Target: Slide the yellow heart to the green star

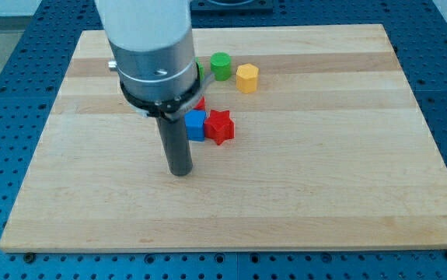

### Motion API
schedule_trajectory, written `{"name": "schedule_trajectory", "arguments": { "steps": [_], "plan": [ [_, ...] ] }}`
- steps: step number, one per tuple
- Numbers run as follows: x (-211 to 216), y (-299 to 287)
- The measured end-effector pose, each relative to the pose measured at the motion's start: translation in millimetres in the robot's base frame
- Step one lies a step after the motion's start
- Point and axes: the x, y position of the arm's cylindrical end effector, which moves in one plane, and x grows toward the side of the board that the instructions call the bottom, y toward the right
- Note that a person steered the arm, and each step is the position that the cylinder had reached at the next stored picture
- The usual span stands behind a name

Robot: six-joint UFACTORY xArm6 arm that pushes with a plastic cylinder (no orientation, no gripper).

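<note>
Your arm has no jaws, only my tip (180, 172), touching nothing, just below-left of the blue block (196, 125) and red star-shaped block (220, 127).

My tip (180, 172) down, rod upright

Tip: my tip (180, 172) rests on the wooden board (324, 194), just below the blue block (196, 125) toward the view's bottom.
Red star (220, 127): touching the blue block's right side.
Green cylinder (221, 65): near the view's top, just left of the yellow hexagonal block (247, 78).
Arm body (149, 47): hides blocks behind it; a red sliver (200, 102) and a green sliver (199, 68) show at its edge.
</note>
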Motion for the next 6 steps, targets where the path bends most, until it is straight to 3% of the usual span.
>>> {"name": "schedule_trajectory", "arguments": {
  "steps": [6],
  "plan": [
    [-102,-28]
  ]
}}
